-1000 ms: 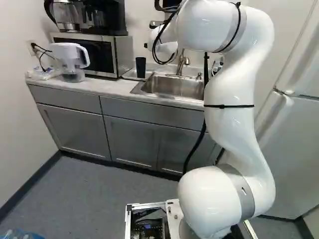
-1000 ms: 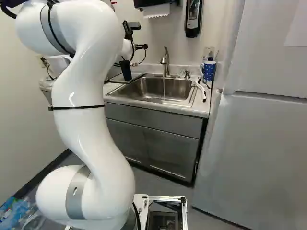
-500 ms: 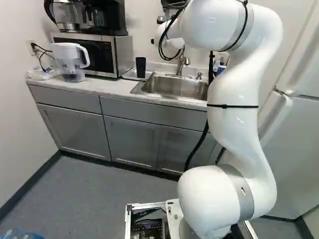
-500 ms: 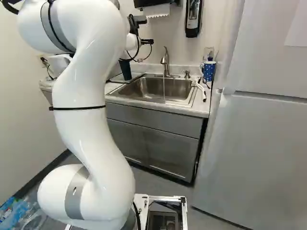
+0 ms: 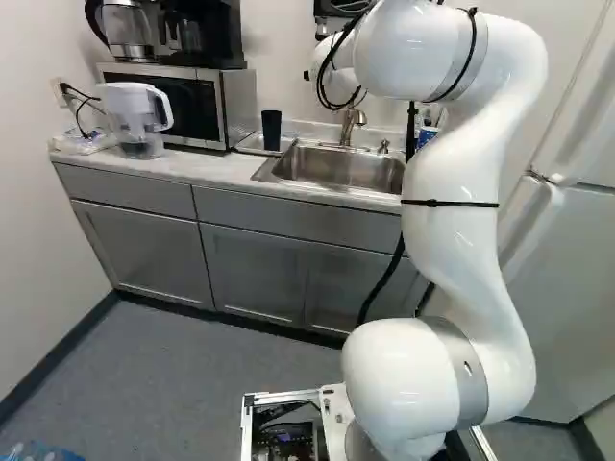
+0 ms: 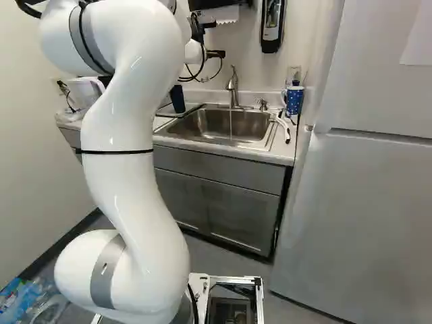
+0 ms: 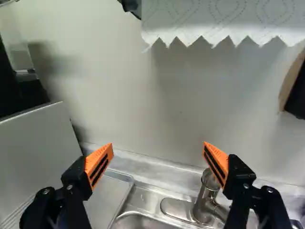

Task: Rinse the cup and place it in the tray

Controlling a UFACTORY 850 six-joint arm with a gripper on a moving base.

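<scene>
Part of my gripper [image 6: 216, 54] shows as a black piece beside the white wrist, above and behind the sink in the right base view. In the wrist view the gripper [image 7: 158, 155] stands wide open, nothing between its orange pads, facing the wall. A dark cup [image 5: 271, 130] stands on the tray [image 5: 251, 148] left of the sink. The tray [image 7: 107, 191] also shows near one finger, without the cup in sight. Thin water runs from the faucet [image 6: 233, 88] into the sink [image 6: 219, 125]. A blue dotted mug [image 6: 294, 100] stands right of the sink.
Ahead of the gripper hangs a paper towel [image 7: 224, 19], with the wall behind. The faucet [image 7: 206, 198] rises close to one finger. The microwave [image 5: 183, 101] and water pitcher [image 5: 135, 115] are left of the tray. A fridge [image 6: 364, 202] stands at the right.
The arm's upper part and wrist have shifted to the right in both base views, over the counter's back. The base, dark cup and mug have stayed put.
</scene>
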